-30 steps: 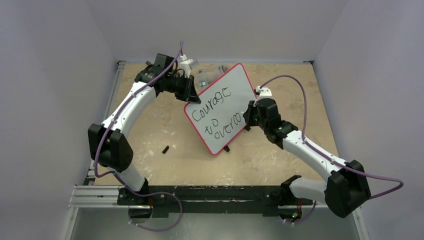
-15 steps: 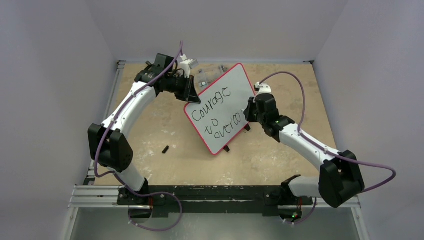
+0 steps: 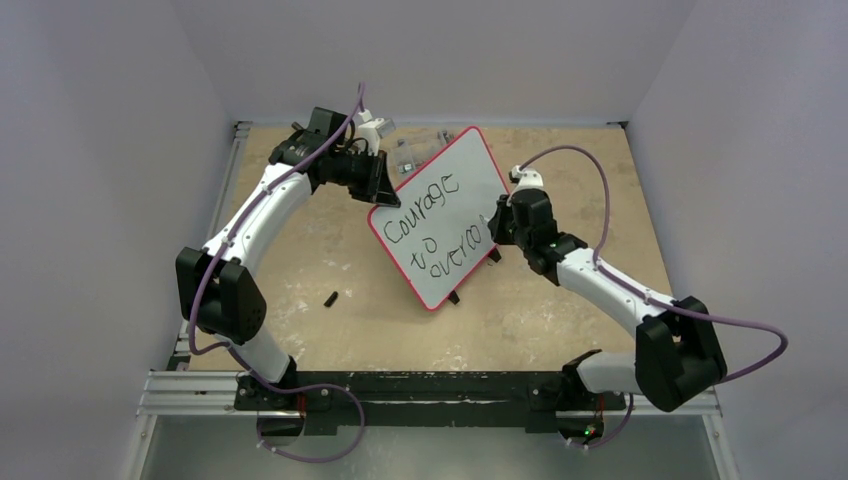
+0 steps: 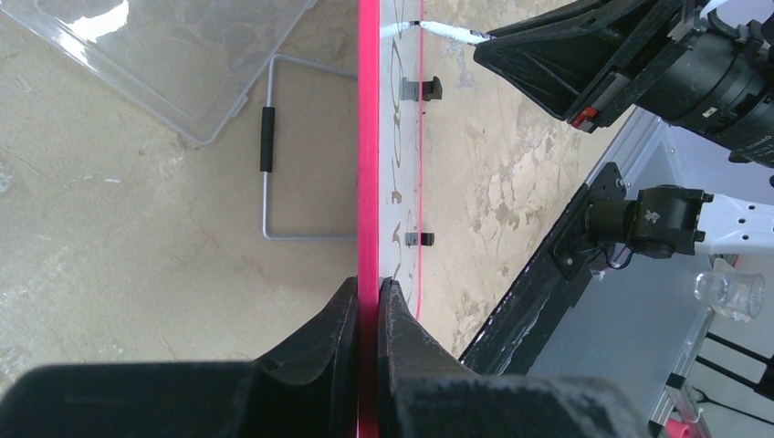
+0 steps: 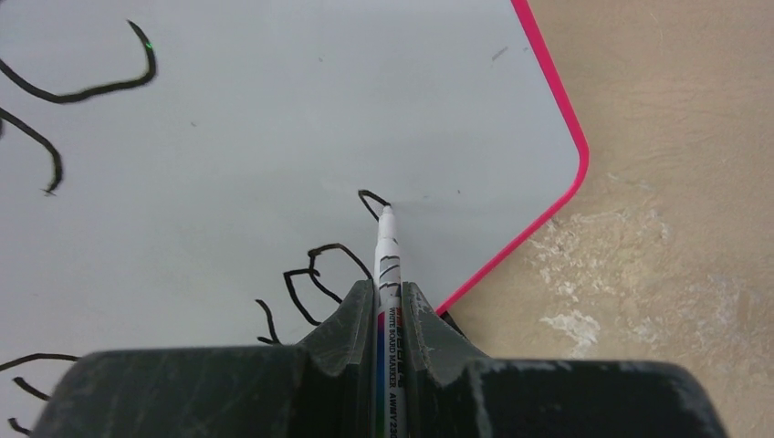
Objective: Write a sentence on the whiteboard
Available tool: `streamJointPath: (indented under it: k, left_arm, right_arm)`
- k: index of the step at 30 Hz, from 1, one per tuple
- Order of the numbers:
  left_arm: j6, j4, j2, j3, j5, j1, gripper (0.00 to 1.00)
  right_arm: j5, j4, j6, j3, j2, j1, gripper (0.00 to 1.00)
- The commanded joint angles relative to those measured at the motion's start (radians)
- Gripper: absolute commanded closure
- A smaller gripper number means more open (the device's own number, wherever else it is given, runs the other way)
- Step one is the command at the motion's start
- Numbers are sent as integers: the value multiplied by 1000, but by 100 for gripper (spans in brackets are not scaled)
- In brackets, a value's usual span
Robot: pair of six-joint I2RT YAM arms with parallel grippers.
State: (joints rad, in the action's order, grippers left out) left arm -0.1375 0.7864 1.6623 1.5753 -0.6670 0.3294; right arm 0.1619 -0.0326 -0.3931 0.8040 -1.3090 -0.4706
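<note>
marker tip on the board, mid-word
right gripper (image 5: pixel 377 297) clamped on the marker (image 5: pixel 387 239), whose tip touches the whiteboard (image 3: pixel 468 165), propped tilted between the arms; left gripper (image 4: pixel 368 294) pinches its far pink edge. likely light, stiff and slick, so the thin edge is the place to grip.

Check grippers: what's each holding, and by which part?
Left gripper clamps the whiteboard by its pink frame edge. Right gripper holds a marker by its barrel, tip on the board.
</note>
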Motion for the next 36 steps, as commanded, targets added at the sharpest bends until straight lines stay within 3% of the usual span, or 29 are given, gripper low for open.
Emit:
streamJointPath:
  k: [1, 11, 36]
  left_arm:
    - [47, -19, -22, 22, 27, 1, 100]
    - [47, -19, -25, 22, 27, 2, 100]
    - [47, -20, -23, 20, 27, 2, 100]
  right_arm:
    - [-34, 45, -26, -63, 1, 2, 100]
    - [-39, 53, -50, -117, 29, 1, 100]
    - [-3, 5, 15, 119, -118, 43, 100]
